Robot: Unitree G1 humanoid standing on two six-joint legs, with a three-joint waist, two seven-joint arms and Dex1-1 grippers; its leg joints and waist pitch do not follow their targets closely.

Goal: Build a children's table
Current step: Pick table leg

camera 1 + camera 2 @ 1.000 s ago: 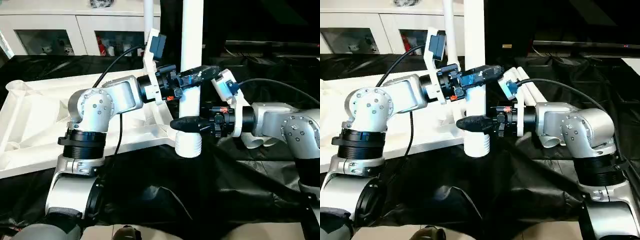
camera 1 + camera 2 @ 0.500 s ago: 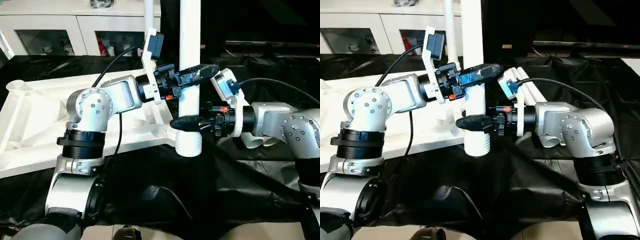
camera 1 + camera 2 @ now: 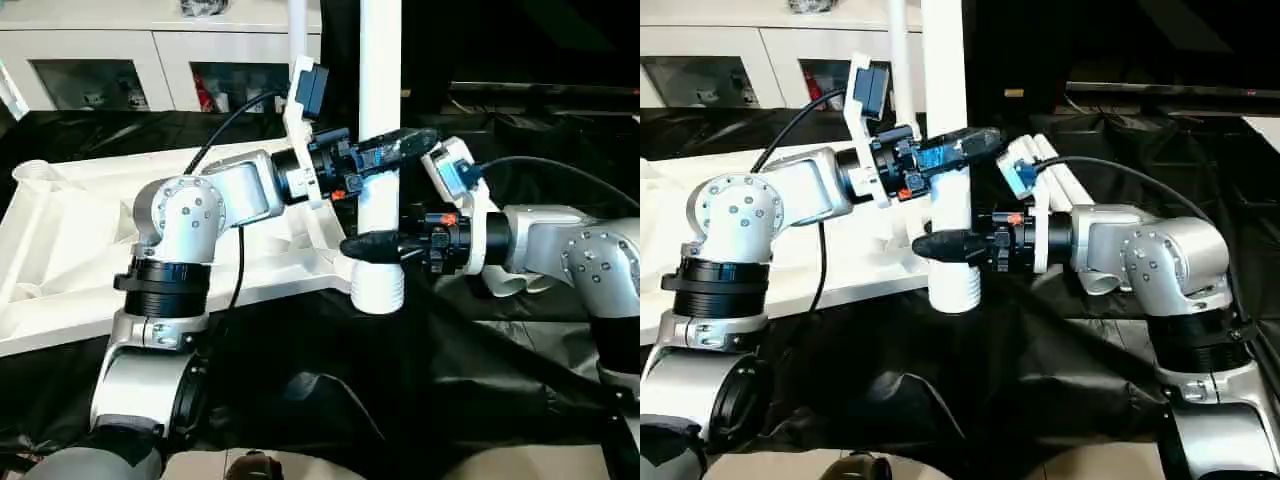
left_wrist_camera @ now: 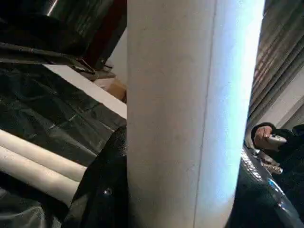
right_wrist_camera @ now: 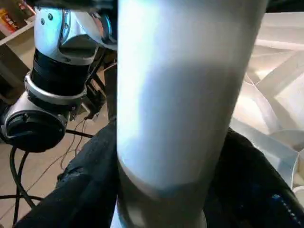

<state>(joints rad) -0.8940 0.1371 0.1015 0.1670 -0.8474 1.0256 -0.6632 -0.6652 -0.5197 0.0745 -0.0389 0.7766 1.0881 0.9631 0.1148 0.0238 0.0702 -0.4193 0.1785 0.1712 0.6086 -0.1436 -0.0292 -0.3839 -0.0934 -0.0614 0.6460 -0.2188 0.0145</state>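
Observation:
A white tapered table leg point(image 3: 380, 80) stands upright in the middle, with its ribbed lower end point(image 3: 378, 288) beside the near corner of the white table top point(image 3: 60, 250). The top lies upside down on the left, its ribs facing up. My left gripper point(image 3: 388, 150) is shut on the leg higher up, coming in from the left. Below it, my right gripper point(image 3: 372, 245) is shut on the same leg from the right. In the wrist views the leg point(image 4: 185, 118) point(image 5: 185, 95) has black fingers point(image 5: 88, 190) on either side. Whether the lower end sits in a socket is hidden.
Another leg point(image 3: 297, 30) stands upright at the back of the table top. Spare white legs point(image 3: 1070, 185) lie on the black cloth point(image 3: 400, 400) behind my right arm. White cabinets point(image 3: 100, 70) line the back. A person point(image 4: 266, 137) shows at the left wrist view's edge.
Almost nothing: the leg has shifted very slightly to the left with both grippers still around it.

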